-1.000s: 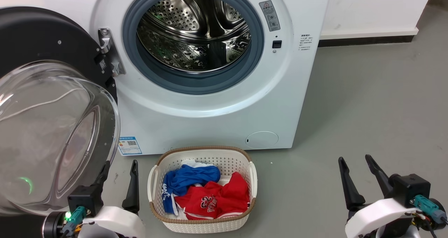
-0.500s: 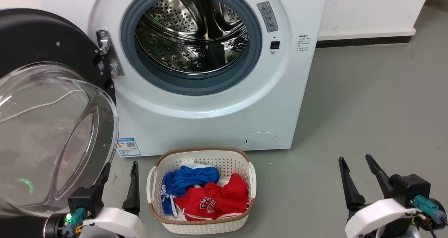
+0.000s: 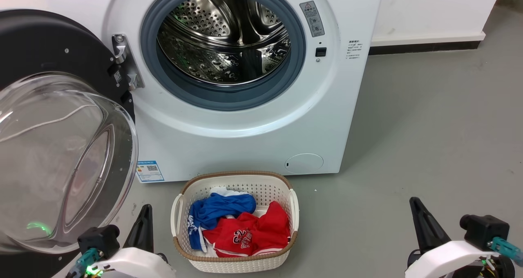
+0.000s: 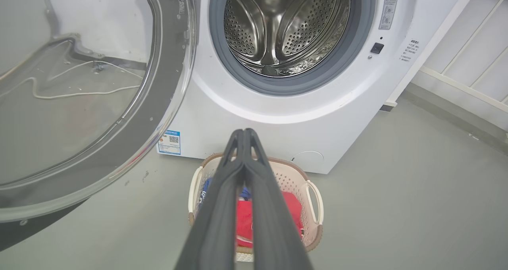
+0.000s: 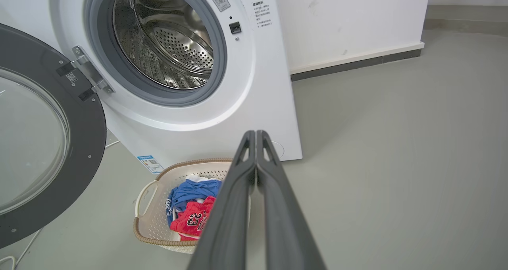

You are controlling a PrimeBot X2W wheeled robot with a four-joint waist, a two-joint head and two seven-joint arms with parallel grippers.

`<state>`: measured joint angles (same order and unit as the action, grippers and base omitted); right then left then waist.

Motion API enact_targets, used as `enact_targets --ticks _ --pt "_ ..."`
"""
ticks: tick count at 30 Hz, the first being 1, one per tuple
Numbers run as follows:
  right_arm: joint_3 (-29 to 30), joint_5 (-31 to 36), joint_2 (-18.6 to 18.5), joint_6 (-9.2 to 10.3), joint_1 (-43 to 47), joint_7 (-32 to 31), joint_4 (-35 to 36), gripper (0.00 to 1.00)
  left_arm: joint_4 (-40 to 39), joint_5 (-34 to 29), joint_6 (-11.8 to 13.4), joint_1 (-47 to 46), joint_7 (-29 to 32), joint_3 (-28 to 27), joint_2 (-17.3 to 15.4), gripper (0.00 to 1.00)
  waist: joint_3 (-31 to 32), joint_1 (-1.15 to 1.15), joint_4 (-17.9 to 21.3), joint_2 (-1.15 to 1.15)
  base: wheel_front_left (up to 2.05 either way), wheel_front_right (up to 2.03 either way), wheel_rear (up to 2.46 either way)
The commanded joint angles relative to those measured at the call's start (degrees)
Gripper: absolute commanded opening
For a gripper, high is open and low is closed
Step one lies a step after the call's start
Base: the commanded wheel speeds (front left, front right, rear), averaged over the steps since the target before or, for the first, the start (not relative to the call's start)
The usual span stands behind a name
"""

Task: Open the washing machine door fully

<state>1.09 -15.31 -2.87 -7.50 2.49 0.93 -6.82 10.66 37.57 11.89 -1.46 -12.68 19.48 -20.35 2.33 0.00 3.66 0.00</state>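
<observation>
The big white box-shaped front-loading washing machine stands against the wall with its mouth wide open. You can see right into the perforated steel drum inside its grey rubber ring. The washing machine door, that huge round glossy black disc, is swung out on the metal hinge at the left of the opening. It hangs well off the front of the machine, and its clear bulging glass bowl window bellies out towards the robot.

Down low on the left is the left gripper. Its two long dark fingers are pressed flat together with nothing between them. It sits just beside the door's lower rim, and from its own wrist camera the fingers look clear of the door, pointing at the foot of the machine.

Over on the right, the right gripper is in the same state: fingers closed tip to tip, nothing in them. It hovers over bare grey floor, well apart from the machine.

Between the two, right in front of the machine, sits a white perforated laundry basket with a brown woven rim. A blue garment and a red jersey with black numbers are heaped inside.

Low on the machine's front, a small blue label sits at the left and a round white cap at the right.
</observation>
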Motion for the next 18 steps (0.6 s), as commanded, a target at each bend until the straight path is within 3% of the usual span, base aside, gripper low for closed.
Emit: enact_targets --ticks 1,18 --pt "0.27 -2.86 0.0 0.0 -1.91 -0.19 0.59 0.0 -0.6 1.99 -0.75 -1.5 0.58 -1.42 0.16 0.0 -0.03 0.0 -0.06 0.0 0.0 0.0 0.0" --pt "1.37 -19.82 0.0 0.0 -3.52 -1.76 -1.02 0.0 0.64 14.23 -5.1 -2.55 4.65 -6.86 3.9 0.0 -0.39 0.0 -0.59 0.0 0.0 0.0 0.0"
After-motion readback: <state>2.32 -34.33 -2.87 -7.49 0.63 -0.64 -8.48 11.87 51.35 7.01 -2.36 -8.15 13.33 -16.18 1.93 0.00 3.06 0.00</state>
